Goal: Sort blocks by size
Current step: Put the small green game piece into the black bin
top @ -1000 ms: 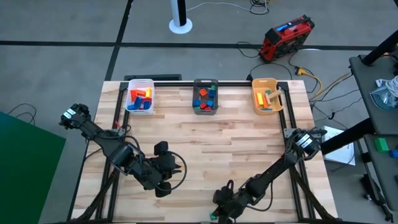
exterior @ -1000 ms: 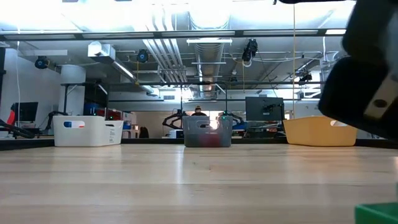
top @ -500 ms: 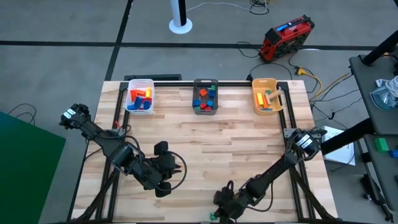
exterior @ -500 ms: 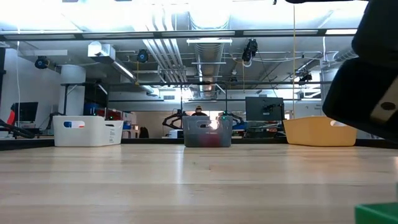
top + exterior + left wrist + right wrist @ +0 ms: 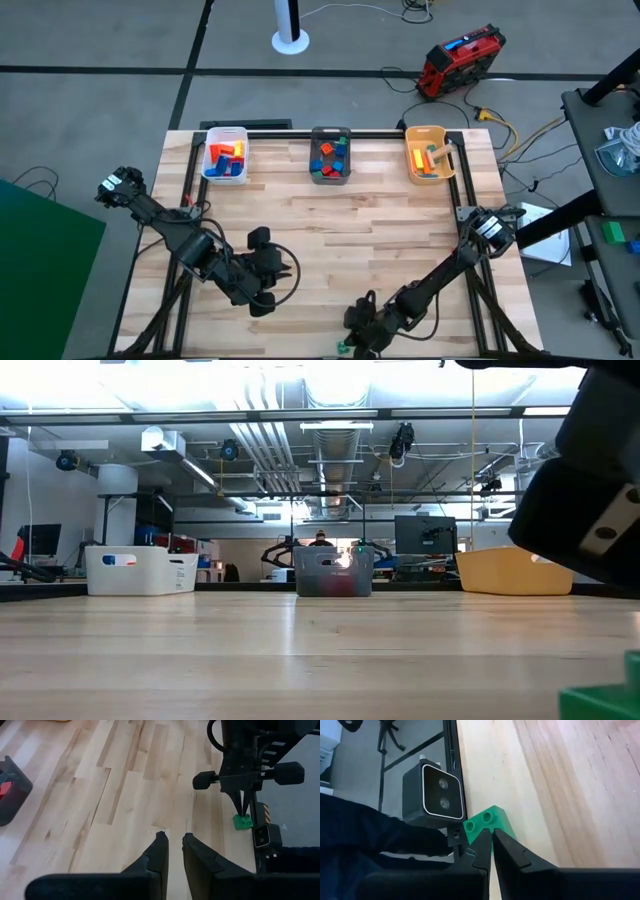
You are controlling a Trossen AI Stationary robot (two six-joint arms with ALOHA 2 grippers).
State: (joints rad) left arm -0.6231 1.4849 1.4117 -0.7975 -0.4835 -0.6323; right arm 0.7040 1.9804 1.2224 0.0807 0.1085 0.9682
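One green block (image 5: 342,348) at the very near edge of the surface (image 5: 380,230), studs up, well apart from everything else on the wood. Directly over it, the right hand (image 5: 351,338), pointing straight down, fingers (image 5: 481,851) pressed almost together with only a thin slit between. Fingertips right at the block's top, seemingly touching it. A little of the block shows between the fingers; whether a stud is pinched, cannot tell.

Just beside the block, off the edge of the surface, a small black camera (image 5: 442,795) with two lenses, mounted on the frame. Close enough to crowd that side of the block, though not touching it as far as can be seen.

Farther in and toward the left side, the left hand (image 5: 268,272), low over bare wood, fingers (image 5: 159,851) drawn close together with a narrow gap and nothing between them. Facing across toward the right hand and the green block.

Along the far edge, three bins in a row, well apart from both hands: white bin (image 5: 226,131), grey bin (image 5: 330,130), orange bin (image 5: 424,130). Other blocks (image 5: 330,158) inside them, red, orange, blue and green.
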